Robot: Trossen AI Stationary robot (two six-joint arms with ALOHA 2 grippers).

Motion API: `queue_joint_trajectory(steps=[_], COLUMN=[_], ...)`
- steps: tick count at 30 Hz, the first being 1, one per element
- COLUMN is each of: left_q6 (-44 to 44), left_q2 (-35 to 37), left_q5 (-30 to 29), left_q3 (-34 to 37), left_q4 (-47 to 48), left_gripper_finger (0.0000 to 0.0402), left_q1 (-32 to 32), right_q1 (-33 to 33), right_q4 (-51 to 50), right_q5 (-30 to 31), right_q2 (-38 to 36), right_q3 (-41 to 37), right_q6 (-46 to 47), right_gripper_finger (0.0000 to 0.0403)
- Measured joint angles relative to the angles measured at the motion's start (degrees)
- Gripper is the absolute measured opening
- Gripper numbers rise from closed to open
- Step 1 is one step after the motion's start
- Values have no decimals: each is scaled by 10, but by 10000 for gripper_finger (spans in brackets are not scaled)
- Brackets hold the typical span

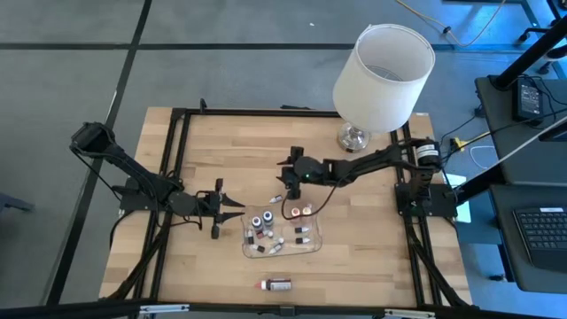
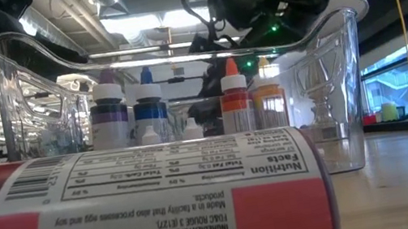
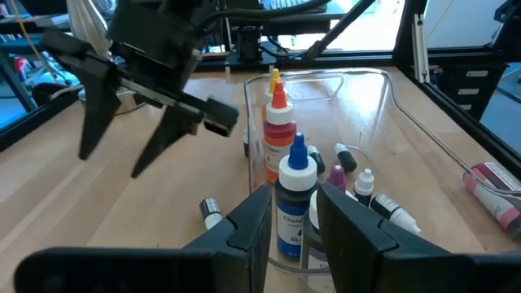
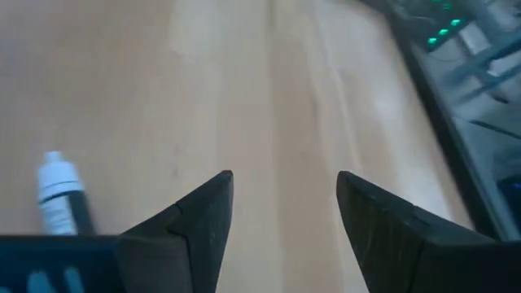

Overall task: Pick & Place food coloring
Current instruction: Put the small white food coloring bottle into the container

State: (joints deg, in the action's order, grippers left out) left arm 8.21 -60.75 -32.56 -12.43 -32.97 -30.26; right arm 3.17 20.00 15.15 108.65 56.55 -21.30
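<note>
Red-labelled bottle (image 2: 145, 210) lying | right gripper (image 4: 285, 216) above table, fingers apart

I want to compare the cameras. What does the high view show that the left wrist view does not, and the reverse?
Only the high view shows the whole white lamp at the table's far edge, both arms whole, and the left gripper empty beside the clear tray.

Only the left wrist view shows detail: an upright blue-capped bottle and a red bottle in the tray.

Both show the tray, the open right gripper over a small bottle lying outside the tray, and a red-labelled bottle lying apart.
</note>
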Motion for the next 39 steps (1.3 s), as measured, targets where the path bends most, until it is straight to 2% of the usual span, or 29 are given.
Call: queue_joint_trajectory(steps=[7,13,18,26,30,39], left_q6=[0,0,0,0,0,0], left_q2=[0,0,0,0,0,0], left_q5=[0,0,0,0,0,0], left_q3=[0,0,0,0,0,0], left_q4=[0,0,0,0,0,1], left_gripper_finger=[98,98,98,98,98,98], left_q1=[0,0,0,0,0,0], right_q1=[-6,-16,-19,-19,-19,-19], right_q4=[-3,-15,-28,-50,-34,-15], right_q5=[-88,-111,-172,-188,-216,-218], right_q2=[4,4,4,5,26,68], right_q3=[0,0,0,0,0,0], right_q6=[21,29,30,44,46,47], right_gripper_finger=[222,222,222,222,222,217])
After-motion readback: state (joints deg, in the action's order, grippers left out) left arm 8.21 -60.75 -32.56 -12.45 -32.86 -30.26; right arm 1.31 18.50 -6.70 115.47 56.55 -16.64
